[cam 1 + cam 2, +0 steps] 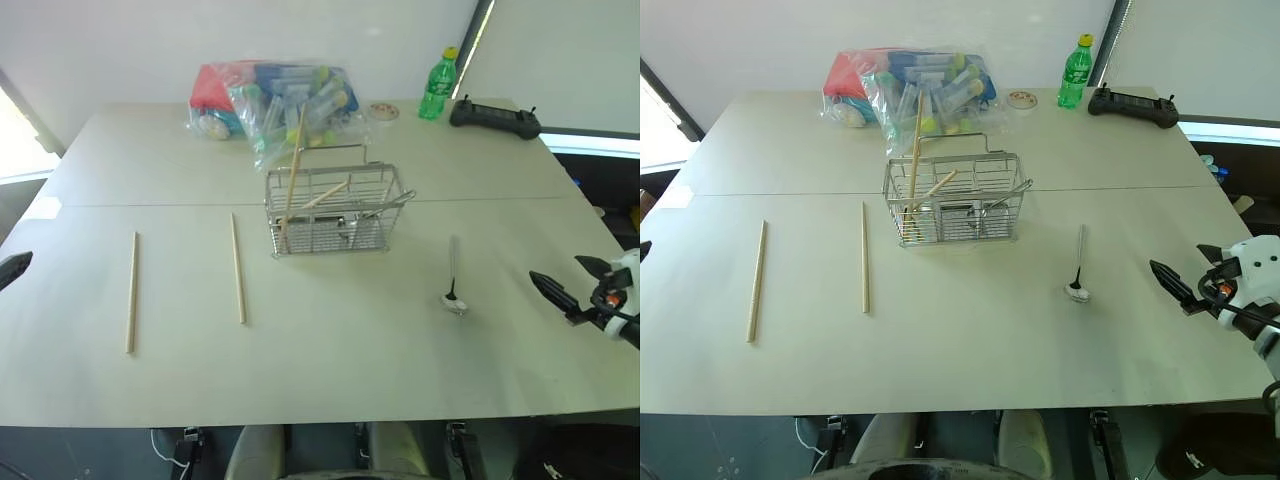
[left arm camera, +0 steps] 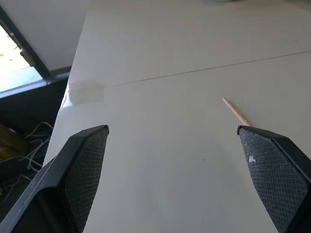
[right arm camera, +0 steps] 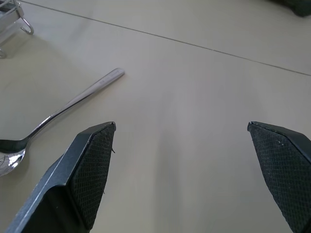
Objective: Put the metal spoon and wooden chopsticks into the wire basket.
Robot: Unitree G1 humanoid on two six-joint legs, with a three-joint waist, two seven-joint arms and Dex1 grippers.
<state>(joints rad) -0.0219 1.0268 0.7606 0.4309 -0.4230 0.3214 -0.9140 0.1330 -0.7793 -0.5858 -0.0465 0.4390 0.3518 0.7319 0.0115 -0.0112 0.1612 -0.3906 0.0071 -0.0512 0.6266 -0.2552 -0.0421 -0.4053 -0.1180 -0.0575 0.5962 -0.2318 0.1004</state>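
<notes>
Wire basket [image 1: 330, 215] stands mid-tabletop [image 1: 330, 340], already holding some chopsticks. Two wooden chopsticks [image 1: 237, 268] lie left, metal spoon [image 1: 453, 280] right. Left hand [image 2: 175, 174] and right hand [image 3: 182, 170] both gape empty; picking up the spoon looks next.
</notes>
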